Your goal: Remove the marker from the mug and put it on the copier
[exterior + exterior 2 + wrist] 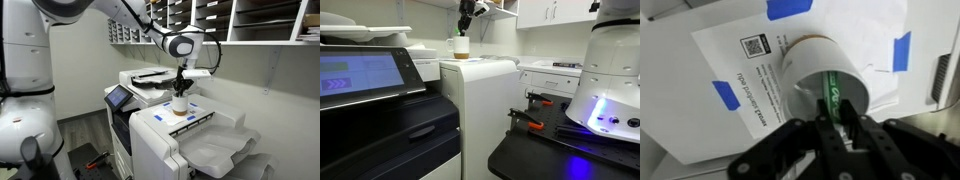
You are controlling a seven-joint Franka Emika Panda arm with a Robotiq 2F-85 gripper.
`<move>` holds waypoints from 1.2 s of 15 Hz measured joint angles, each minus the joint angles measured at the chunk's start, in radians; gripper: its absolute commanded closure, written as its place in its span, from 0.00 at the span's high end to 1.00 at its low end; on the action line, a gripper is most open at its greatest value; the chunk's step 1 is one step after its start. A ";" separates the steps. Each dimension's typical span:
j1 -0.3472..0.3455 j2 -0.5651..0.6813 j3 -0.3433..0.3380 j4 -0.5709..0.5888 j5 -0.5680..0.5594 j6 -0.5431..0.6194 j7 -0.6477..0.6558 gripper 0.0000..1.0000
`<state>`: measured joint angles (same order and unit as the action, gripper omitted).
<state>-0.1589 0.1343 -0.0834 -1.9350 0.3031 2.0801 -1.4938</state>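
Note:
The white mug (180, 103) stands on a sheet of paper on top of the white copier (160, 130); it also shows in an exterior view (461, 47). In the wrist view the green marker (833, 86) leans inside the mug (808, 62), its top end above the rim. My gripper (832, 120) hangs straight above the mug, and its two fingers press on the marker's upper end from both sides. The gripper also shows in both exterior views (181, 86) (464, 27), just over the mug.
The paper under the mug is taped down with blue labels (726, 95). The dark touch panel (119, 97) (360, 72) sits beside the copier top. Grey paper trays (215, 150) stick out on one side. Shelves with mail slots (230, 18) hang on the wall above.

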 measured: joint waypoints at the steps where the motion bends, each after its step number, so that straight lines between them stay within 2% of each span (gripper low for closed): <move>1: -0.002 -0.028 0.000 -0.005 0.004 -0.010 -0.001 0.05; 5: 0.010 -0.158 0.000 -0.055 -0.005 -0.020 0.038 0.05; 10: 0.081 -0.266 0.029 -0.160 -0.152 -0.020 0.239 0.05; 13: 0.132 -0.249 0.064 -0.219 -0.199 -0.035 0.396 0.05; 18: 0.177 -0.121 0.102 -0.235 -0.284 -0.036 0.677 0.05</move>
<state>0.0176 0.0137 0.0184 -2.1698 0.0194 2.0443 -0.8170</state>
